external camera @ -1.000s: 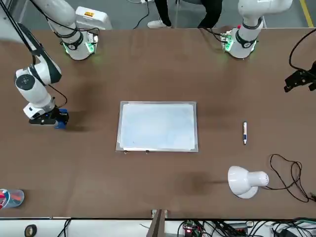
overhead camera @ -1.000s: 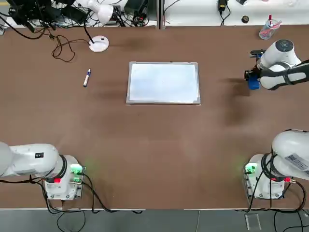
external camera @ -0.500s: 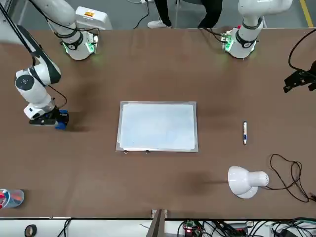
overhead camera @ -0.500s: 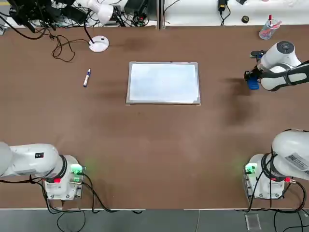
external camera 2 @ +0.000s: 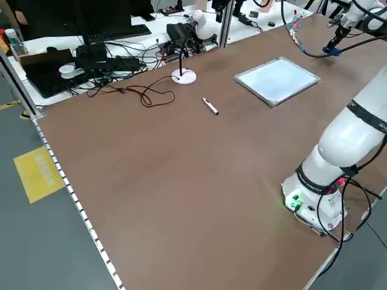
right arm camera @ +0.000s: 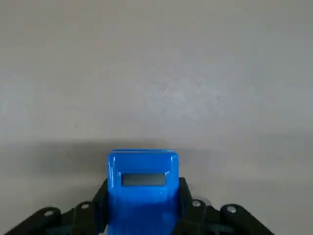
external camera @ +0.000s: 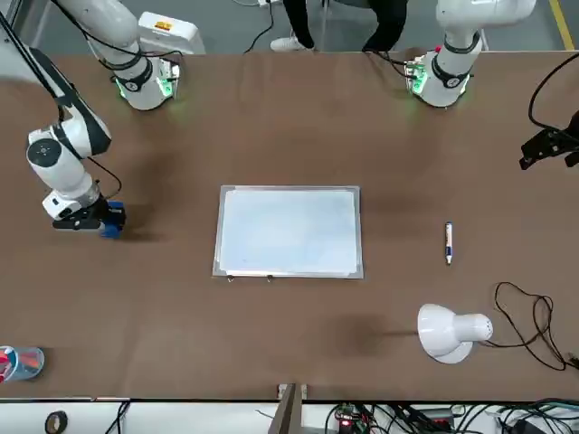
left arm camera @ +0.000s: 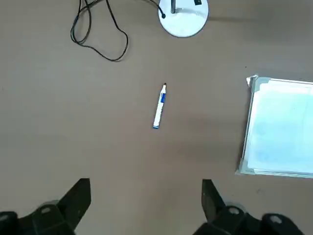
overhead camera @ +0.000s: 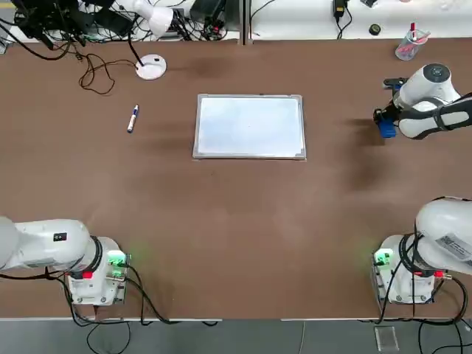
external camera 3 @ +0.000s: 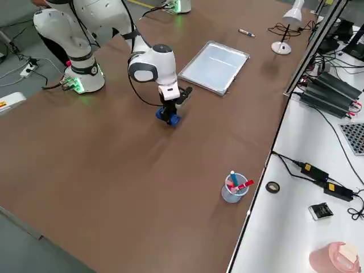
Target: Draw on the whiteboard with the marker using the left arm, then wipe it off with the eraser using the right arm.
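At the surface's (overhead camera: 236,221) right side, you see the right pincer (right arm camera: 142,215) clamping the eraser (right arm camera: 142,188); the left pincer (left arm camera: 144,205) hangs wide above the marker (left arm camera: 159,106).

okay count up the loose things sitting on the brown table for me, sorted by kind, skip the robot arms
Whiteboard: 1
Marker: 1
Eraser, in the right gripper: 1
Desk lamp: 1
Clear cup of pens: 1
Total: 5
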`<action>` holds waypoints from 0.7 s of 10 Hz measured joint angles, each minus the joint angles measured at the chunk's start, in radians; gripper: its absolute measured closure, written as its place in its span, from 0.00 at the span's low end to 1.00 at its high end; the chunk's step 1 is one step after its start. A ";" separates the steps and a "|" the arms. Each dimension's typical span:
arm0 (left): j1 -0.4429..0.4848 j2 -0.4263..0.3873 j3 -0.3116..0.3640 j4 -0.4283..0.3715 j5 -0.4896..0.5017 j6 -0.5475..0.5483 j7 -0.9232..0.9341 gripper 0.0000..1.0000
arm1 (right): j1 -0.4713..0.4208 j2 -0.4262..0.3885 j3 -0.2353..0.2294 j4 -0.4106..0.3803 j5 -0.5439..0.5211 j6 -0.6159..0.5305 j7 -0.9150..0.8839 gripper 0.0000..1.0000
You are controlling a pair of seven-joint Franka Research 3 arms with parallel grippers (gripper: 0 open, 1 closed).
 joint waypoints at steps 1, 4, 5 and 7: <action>0.000 0.000 0.000 0.000 0.000 0.000 0.000 0.00 | 0.000 0.000 0.000 0.001 0.000 0.000 0.002 0.43; 0.000 0.000 0.000 0.000 0.000 0.000 0.000 0.00 | 0.000 0.000 0.000 0.003 0.000 0.000 0.004 0.18; 0.000 0.000 0.000 0.000 0.000 0.001 0.000 0.00 | 0.000 0.000 0.000 0.003 0.000 0.000 0.005 0.10; 0.000 0.000 0.000 0.000 0.000 0.003 0.000 0.00 | 0.000 0.000 0.000 0.003 0.000 0.000 0.005 0.01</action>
